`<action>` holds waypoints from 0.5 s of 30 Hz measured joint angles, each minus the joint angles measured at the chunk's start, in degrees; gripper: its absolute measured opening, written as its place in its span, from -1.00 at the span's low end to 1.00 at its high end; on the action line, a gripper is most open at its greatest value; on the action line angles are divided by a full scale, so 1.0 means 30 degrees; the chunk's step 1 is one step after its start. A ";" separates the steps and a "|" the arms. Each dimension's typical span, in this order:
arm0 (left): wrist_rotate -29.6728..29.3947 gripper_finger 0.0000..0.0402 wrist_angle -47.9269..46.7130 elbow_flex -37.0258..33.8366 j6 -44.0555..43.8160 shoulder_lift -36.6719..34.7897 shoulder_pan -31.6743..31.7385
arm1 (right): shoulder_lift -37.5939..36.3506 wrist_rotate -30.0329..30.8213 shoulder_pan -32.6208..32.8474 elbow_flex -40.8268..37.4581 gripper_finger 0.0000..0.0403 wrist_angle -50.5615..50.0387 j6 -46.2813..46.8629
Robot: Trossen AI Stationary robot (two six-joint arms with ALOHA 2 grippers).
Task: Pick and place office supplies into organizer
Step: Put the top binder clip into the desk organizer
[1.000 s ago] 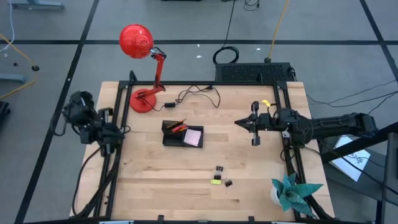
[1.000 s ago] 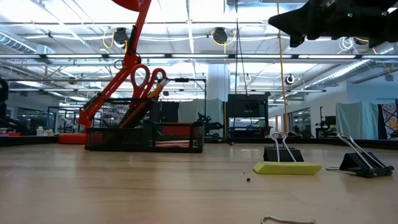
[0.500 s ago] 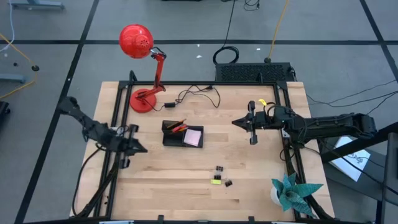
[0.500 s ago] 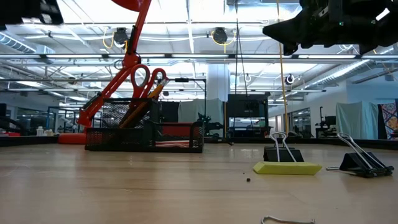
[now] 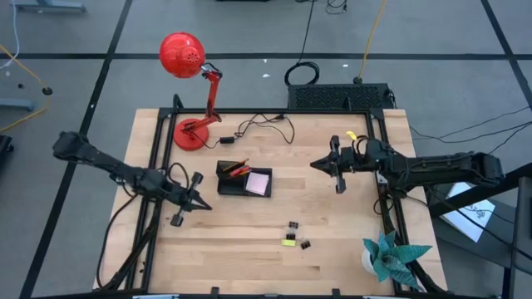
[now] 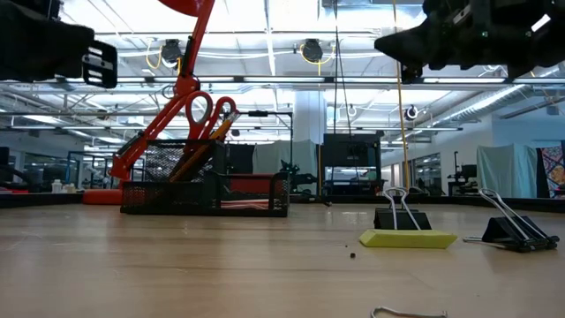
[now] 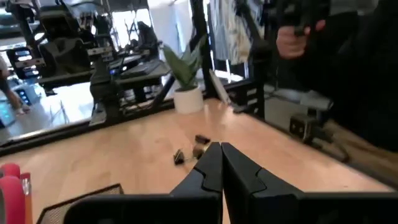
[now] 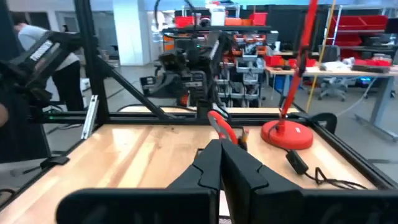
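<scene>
From above, I see the organizer (image 5: 243, 180) sitting mid-tabletop (image 5: 332, 224) with the red-handled scissors (image 5: 238, 169) and orange pencils standing in its upright end and the pink sticky-note pad (image 5: 258, 183) lying in the low section. I judge that part done. Still out on the wood, well apart from the organizer toward the near edge, are the binder clips (image 5: 293, 226) and the yellow-green piece (image 5: 288, 242). My left tool (image 5: 198, 202) hangs just beside the organizer, pinched closed with nothing in it; my right tool (image 5: 318, 164) hovers off the organizer's other side, likewise closed and empty.

At tabletop level, the scissors' handles (image 6: 210, 112) stick up out of the mesh compartment, while one clip (image 6: 402, 215) stands on the yellow-green piece (image 6: 408, 238) and another (image 6: 514, 230) lies beside it.

Through the left wrist, the closed fingers (image 7: 214, 168) point at those leftover clips (image 7: 189, 149).

Through the right wrist, the closed fingers (image 8: 219, 163) face the scissors (image 8: 221, 127).
</scene>
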 joint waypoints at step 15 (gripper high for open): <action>-0.2161 -0.91 0.1490 -0.0015 0.1047 0.1973 0.0351 | 0.0094 0.0136 -0.0107 -0.2190 -0.98 0.0424 -0.0863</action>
